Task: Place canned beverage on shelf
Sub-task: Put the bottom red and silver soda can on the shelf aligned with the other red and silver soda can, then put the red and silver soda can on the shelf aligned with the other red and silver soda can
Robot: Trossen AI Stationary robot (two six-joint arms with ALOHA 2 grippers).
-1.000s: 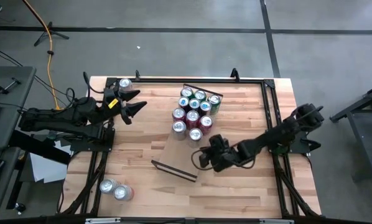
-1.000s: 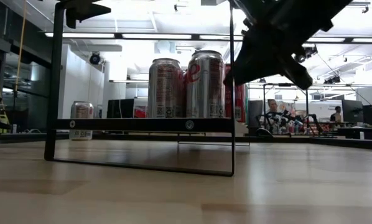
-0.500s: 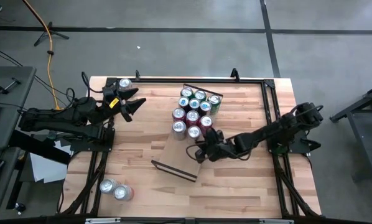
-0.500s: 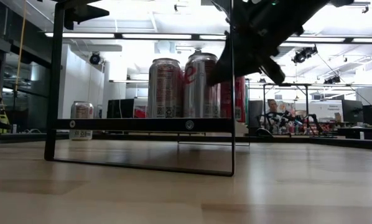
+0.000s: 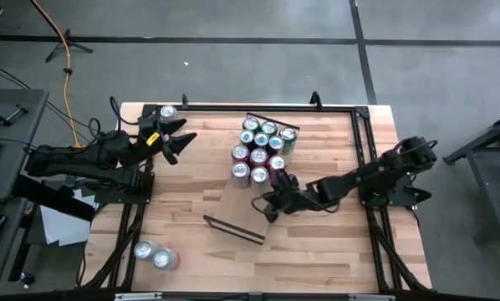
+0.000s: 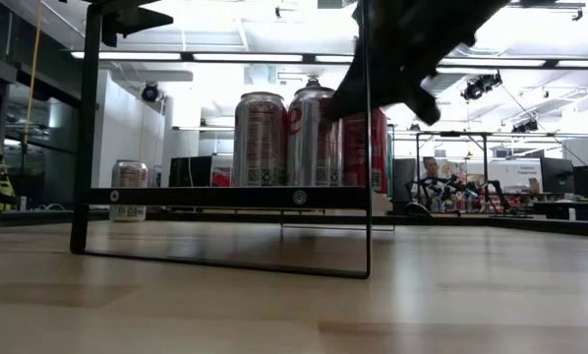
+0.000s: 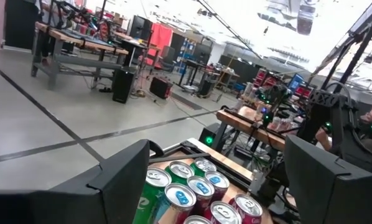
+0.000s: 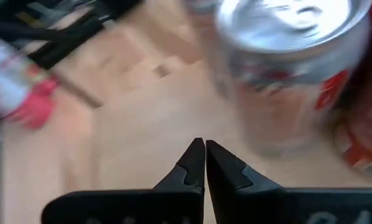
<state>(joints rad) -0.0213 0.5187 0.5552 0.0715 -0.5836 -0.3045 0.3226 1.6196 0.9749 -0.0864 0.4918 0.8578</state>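
Note:
The shelf (image 5: 236, 207), a light-wood board with dark rails at its two short ends, lies mid-table; the low view shows it edge-on (image 6: 225, 197). Several cans (image 5: 261, 149) stand upright on its far half. My right gripper (image 5: 263, 203) is shut, just off the near side of the nearest silver-and-red can (image 5: 260, 177), which also shows in the right wrist view (image 8: 285, 74). My left gripper (image 5: 176, 138) is open and empty at the far left, beside a lone can (image 5: 168, 111). My right gripper (image 8: 204, 149) has its shut fingers close by the near side of the silver-and-red can's wall (image 8: 260, 124). They point toward the table's left and slant down. The fingertips stand clear of the can. Whether the fingers touch it farther back, I cannot tell.
Two cans (image 5: 155, 255) stand at the table's near left corner. The shelf's near rail (image 5: 233, 228) stands up just left of my right gripper. Dark frame bars (image 5: 363, 150) run along the table's sides. People sit in the room beyond (image 6: 432, 177).
My right gripper has gone toward the table's left and far edges, in to the near side of the can cluster, and stayed shut. In the low view one silver can on the shelf has slid a little toward the table's left, uncovering a red can behind it.

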